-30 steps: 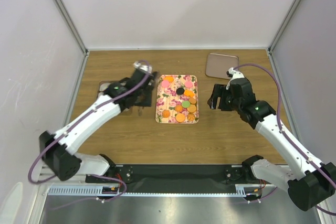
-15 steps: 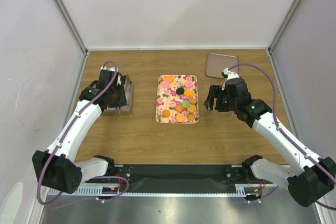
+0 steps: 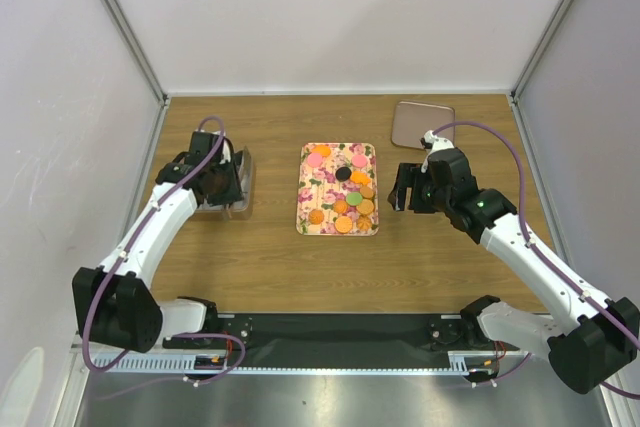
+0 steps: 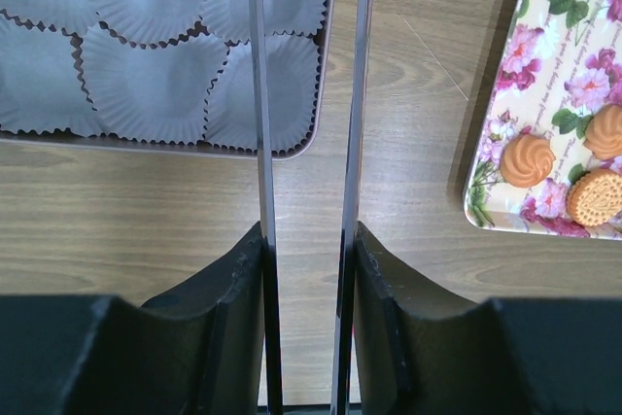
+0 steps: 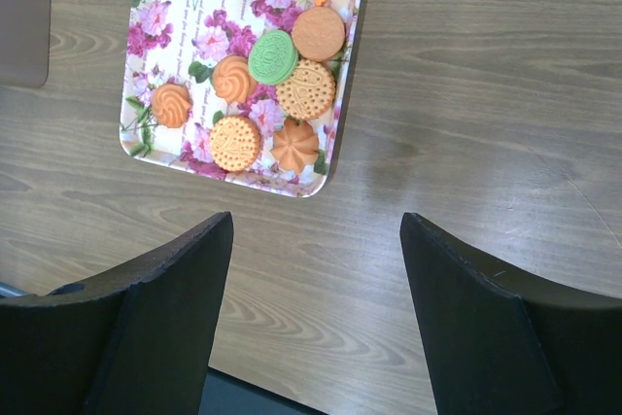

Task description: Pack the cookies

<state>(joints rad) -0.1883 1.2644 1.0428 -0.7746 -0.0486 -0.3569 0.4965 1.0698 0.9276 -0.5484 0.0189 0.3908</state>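
**Inventory**
- One floral tray [image 3: 306,187] lies at the centre of the desk [image 3: 260,257].
- The cookies [image 3: 341,206] all lie on this tray. The overhead view gives twelve: eight orange, two pink, one green, one black. Most are crowded toward the tray's near right part.
- One clear box [image 3: 244,195] stands well left of the tray.
- One flat grey-brown panel [image 3: 422,125] lies at the far right of the desk.
- Six white paper cups [image 4: 146,85] show inside the box. Several of them are cut by the frame edge.

**Jaws**
- Left gripper [image 3: 225,185]: it hangs over the box's right side. The jaws are partly closed and clamped on two thin strips [image 4: 260,94]. The strips are dark and seen edge-on, one against each finger, with a gap between them. What they belong to cannot be told.
- Right gripper [image 5: 316,259]: the jaws stand wide apart with nothing between them. It is over bare desk, just right of the tray, and touches nothing.

**View differences**
- The left wrist view alone shows the paper cups and the strips. Of the cookies it catches only three orange ones, at a tray corner.
- The right wrist view shows nine cookies with their surface patterns, swirled and waffled. The pink ones fall outside it.
- Only the overhead view shows the two pink cookies, the whole panel and both arms together.
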